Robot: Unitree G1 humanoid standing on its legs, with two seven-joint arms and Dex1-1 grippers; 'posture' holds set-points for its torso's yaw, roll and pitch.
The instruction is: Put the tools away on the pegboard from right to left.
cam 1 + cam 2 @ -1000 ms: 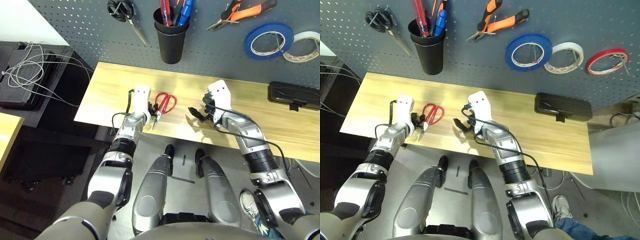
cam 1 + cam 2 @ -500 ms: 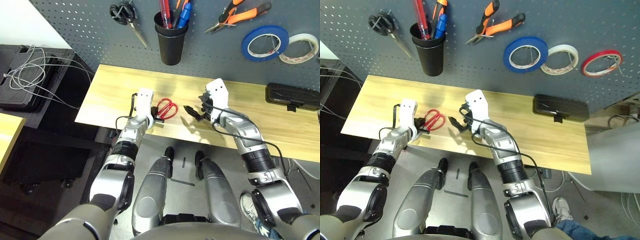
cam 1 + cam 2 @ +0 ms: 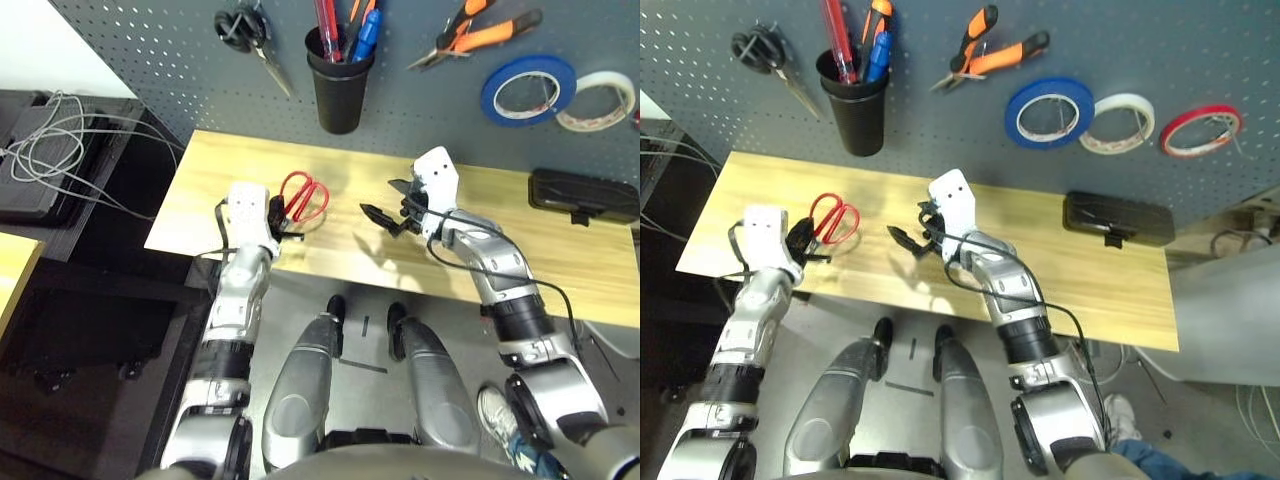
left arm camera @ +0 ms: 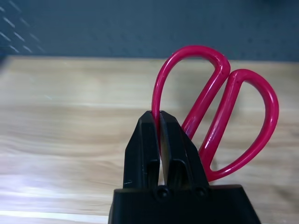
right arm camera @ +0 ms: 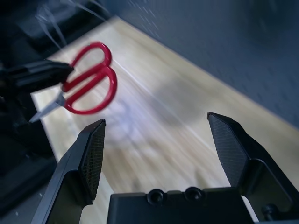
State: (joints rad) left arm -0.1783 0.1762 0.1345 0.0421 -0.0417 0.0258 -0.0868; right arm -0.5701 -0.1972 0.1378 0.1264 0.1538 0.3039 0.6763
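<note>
Left end effector (image 4: 158,114) clenched on one loop of the red-handled scissors (image 4: 217,112), now shifted leftward over the table (image 3: 970,290); right end effector (image 5: 156,119) released. We judge hanging remains.

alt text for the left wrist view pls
The left end effector grips the red-handled scissors by one handle loop, above a pale wooden table, with the dark grey pegboard behind.

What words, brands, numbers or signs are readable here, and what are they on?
No text can be read with certainty.
White tape roll: faint print inside its ring, too small to read.
Red tape roll: small marks inside, also unreadable.
</note>
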